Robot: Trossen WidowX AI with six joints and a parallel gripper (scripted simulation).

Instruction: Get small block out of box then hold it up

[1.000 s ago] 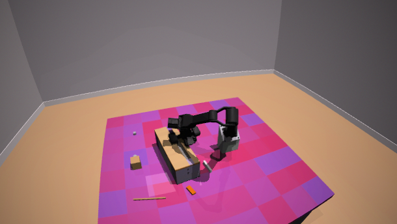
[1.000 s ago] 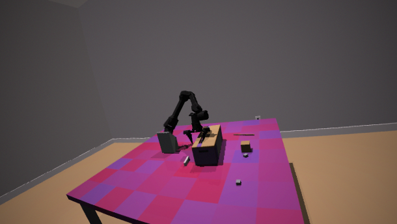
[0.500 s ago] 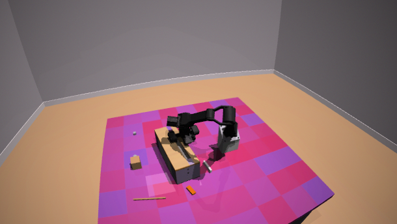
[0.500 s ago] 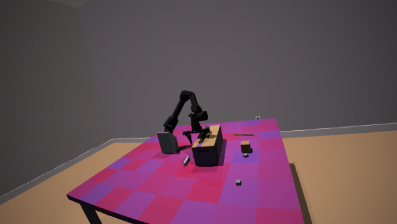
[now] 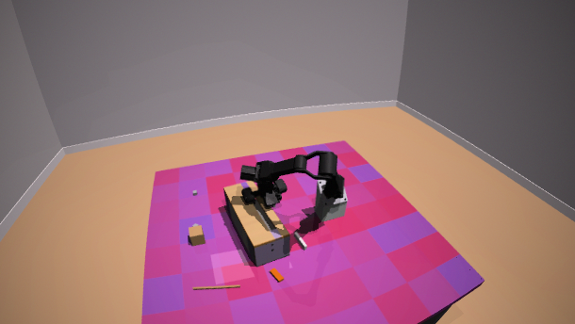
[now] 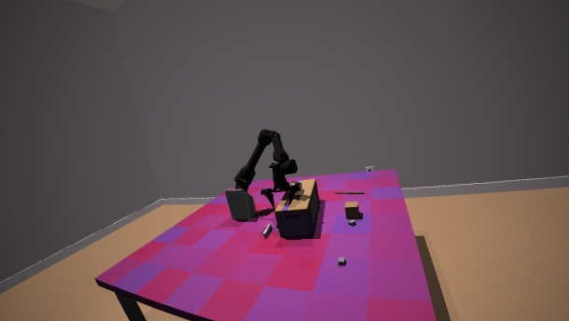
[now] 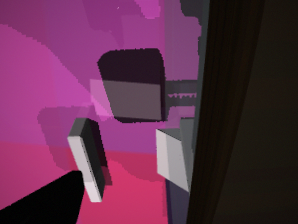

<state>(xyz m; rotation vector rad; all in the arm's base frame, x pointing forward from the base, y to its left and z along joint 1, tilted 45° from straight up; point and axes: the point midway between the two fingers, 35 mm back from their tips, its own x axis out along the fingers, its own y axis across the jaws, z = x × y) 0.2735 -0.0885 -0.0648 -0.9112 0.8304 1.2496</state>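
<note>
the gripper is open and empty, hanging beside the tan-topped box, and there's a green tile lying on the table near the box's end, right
Not quite: the tile is orange, not green, as the top view shows. The rest holds: the gripper is open and empty beside the tan-topped box.

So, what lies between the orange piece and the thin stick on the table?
In the top view, only bare checkered table lies between the orange piece and the stick.
</note>
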